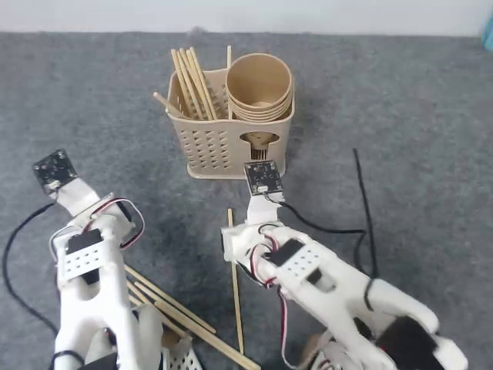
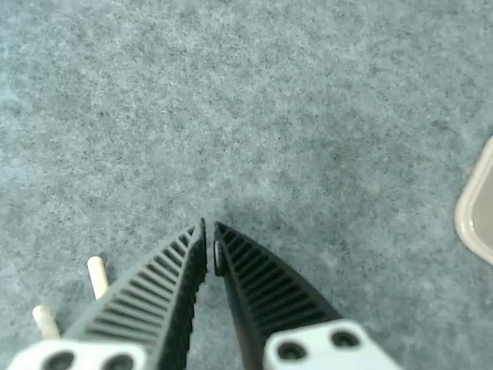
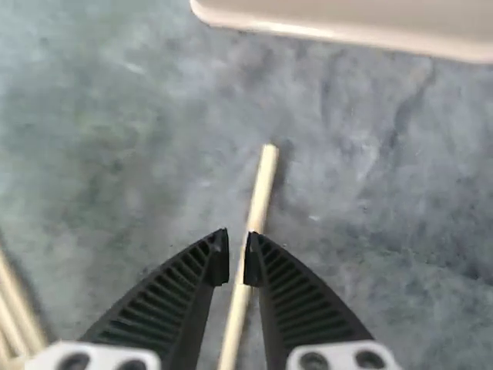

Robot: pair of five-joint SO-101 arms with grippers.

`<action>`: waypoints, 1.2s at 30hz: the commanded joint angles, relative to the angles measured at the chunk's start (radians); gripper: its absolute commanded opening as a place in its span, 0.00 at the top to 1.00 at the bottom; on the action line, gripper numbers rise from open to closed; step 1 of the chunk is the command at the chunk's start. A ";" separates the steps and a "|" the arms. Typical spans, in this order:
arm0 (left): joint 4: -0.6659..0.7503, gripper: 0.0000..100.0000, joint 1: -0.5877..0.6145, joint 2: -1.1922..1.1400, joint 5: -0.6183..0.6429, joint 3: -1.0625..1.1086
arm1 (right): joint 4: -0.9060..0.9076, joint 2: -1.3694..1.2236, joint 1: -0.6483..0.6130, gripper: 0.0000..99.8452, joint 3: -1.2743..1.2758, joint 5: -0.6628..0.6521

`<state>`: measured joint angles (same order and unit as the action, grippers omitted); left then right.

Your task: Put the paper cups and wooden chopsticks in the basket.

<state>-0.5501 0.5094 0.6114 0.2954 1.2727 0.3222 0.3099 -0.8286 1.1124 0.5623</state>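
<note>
Beige basket (image 1: 223,142) with dotted holes, tan paper cups (image 1: 262,85), pale wooden chopsticks (image 1: 191,81), mottled grey mat (image 1: 400,116), black ribbed jaws.

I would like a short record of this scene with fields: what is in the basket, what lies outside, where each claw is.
basket: upright on grey mat
in basket: stacked paper cups, several chopsticks
outside: single chopstick in front of basket; loose chopsticks beside left arm
left claw: shut, over the mat
right claw: above the single chopstick
</note>
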 commanded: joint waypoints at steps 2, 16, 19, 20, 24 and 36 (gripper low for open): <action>0.023 0.98 -0.006 -0.002 -0.002 -0.033 | -0.028 -0.099 0.012 0.95 -0.100 -0.023; 0.023 0.98 -0.006 -0.002 -0.002 -0.033 | 0.038 -0.179 0.001 0.97 -0.169 -0.075; 0.023 0.98 -0.006 -0.002 -0.002 -0.033 | 0.042 -0.179 0.001 0.99 -0.167 -0.077; 0.023 0.98 -0.006 -0.002 -0.002 -0.033 | 0.042 -0.179 0.001 0.99 -0.167 -0.077; 0.021 0.98 -0.006 -0.002 -0.002 -0.033 | 0.081 -0.165 0.001 0.99 -0.167 -0.077; 0.025 0.98 -0.006 -0.002 -0.002 -0.033 | 0.552 0.409 -0.039 0.99 -0.181 -0.199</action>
<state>-0.5501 0.5094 0.6114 0.2954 1.2727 0.7856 0.4971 -0.8669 0.9712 0.4089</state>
